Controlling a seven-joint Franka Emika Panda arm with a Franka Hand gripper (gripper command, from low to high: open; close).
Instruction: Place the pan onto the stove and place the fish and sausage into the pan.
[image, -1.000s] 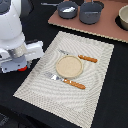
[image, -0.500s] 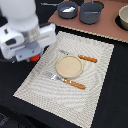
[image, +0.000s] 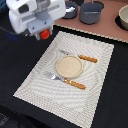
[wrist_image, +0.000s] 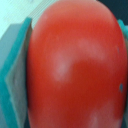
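Glossy rounded red sausage (wrist_image: 75, 65) between jaws

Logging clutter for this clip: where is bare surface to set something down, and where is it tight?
Free: the striped placemat outside the tan plate and its orange-handled cutlery, and the dark table around it. Crowded: the stove, with the pan and grey pot close together. The gripper holds the sausage.

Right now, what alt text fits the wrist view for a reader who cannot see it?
A glossy red sausage fills almost the whole close-up, clamped between the gripper's teal pads. Nothing else of the scene is clearly visible.
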